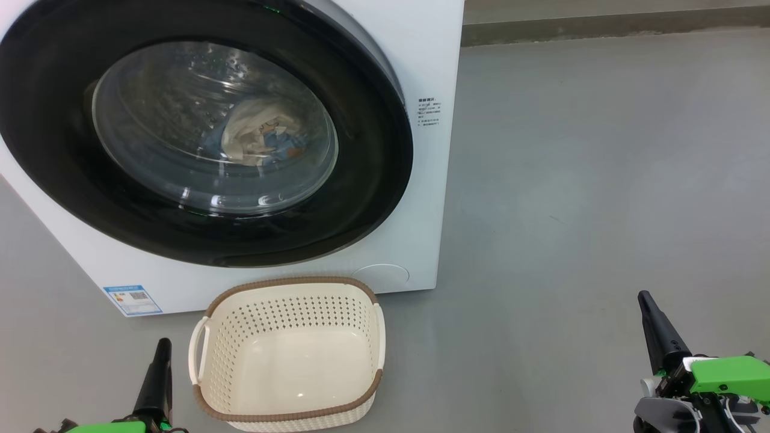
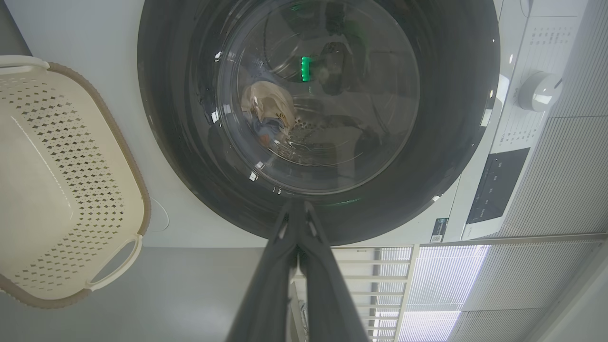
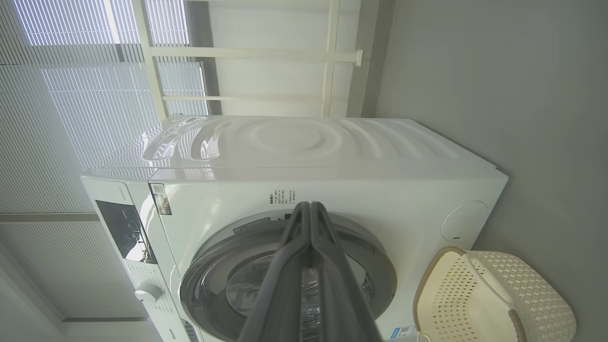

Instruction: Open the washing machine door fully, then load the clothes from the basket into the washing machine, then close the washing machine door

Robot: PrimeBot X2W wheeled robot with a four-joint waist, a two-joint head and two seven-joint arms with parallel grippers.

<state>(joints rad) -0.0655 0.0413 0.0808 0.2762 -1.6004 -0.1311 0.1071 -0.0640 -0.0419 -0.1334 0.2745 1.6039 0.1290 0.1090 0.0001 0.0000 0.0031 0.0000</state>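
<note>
The left end effector and right end effector are seen pressed together, nothing pinched; the basket is touched by neither.

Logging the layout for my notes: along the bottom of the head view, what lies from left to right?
left claw → basket → right claw
</note>
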